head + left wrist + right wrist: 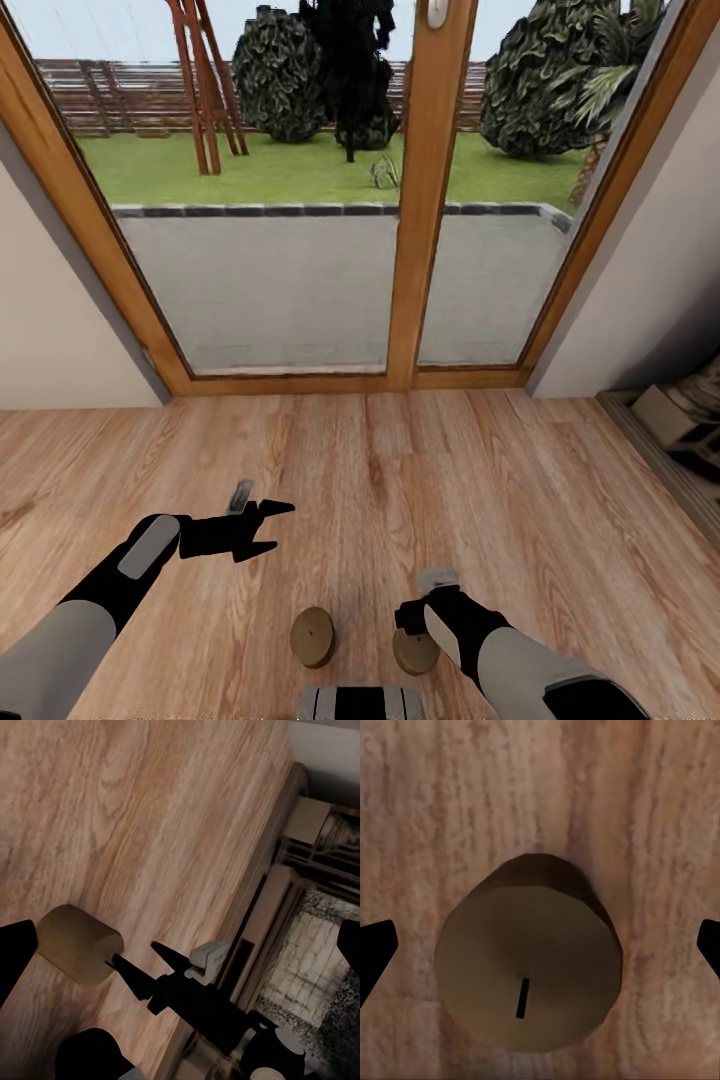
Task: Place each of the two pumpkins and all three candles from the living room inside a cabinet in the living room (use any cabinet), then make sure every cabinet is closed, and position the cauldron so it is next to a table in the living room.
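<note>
From the head view we see two candles standing on the wooden floor (pixel 420 470) close in front of our base: one candle (pixel 313 636) between the arms, the other candle (pixel 415 652) partly hidden under the right gripper (pixel 437 580). The left gripper (pixel 268 527) hangs above bare planks farther out, jaws released and holding nothing. Ahead is a glass door (pixel 300 200) in a pale wood frame, with a garden beyond; pale walls flank it, and something like a low shelf sits at the right edge.

In the left wrist view the left gripper's fingertip (pixel 15 952) frames a candle (pixel 79 943) on the floor, with the right gripper (pixel 142 967) just beside it, its black prongs apart.

In the right wrist view a candle (pixel 529 975) stands upright, its dark wick slit on top, centred between the two dark fingertips (pixel 375 949). The jaws are released and well clear of it on both sides.

We judge the step to be grasping this candle. To do it well we should descend straight, keep the candle centred, and clench around its wall below the top rim, since the squat cylinder could tip or slide on smooth planks.
</note>
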{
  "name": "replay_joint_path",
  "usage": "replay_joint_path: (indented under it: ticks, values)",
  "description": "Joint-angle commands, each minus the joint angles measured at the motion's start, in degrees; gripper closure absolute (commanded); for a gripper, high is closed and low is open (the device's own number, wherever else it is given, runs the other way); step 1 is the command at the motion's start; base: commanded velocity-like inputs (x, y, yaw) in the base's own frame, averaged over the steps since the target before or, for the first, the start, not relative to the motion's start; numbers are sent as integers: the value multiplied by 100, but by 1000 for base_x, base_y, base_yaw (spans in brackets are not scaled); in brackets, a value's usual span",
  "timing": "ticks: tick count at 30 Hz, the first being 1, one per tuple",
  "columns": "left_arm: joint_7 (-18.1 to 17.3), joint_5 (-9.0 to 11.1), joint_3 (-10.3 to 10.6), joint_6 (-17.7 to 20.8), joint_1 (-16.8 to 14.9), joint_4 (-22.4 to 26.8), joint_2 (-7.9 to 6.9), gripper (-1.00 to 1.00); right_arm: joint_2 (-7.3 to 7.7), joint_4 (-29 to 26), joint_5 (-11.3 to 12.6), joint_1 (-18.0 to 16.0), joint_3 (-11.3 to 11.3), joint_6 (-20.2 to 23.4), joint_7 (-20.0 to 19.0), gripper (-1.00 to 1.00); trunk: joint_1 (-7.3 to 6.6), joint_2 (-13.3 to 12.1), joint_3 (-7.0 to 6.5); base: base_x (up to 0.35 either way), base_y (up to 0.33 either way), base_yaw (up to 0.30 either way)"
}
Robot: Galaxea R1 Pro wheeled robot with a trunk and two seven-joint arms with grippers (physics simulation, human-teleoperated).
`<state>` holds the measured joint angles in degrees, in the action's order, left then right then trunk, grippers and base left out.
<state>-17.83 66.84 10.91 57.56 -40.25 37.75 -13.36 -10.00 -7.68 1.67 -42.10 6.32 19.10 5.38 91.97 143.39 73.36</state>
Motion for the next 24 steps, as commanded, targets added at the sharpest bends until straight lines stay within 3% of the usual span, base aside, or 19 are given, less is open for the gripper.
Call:
replay_joint_path:
  ticks: [1,11,19,24]
  values:
    - [-1,4,3,1,0,2,0,-100,0,1,3,0,0,2,-6,-100,2,2,23,0,0,0]
    - [-1,4,7,9,0,5,0,-100,0,20,8,6,7,6,-44,-100,28,15,244,0,0,0]
    - [-1,13,7,9,0,-13,-6,-100,0,21,0,9,9,6,-264,-100,28,15,244,0,0,0]
    - [-1,6,7,9,0,-1,0,-100,0,21,-3,9,17,6,-278,-100,41,22,355,0,0,0]
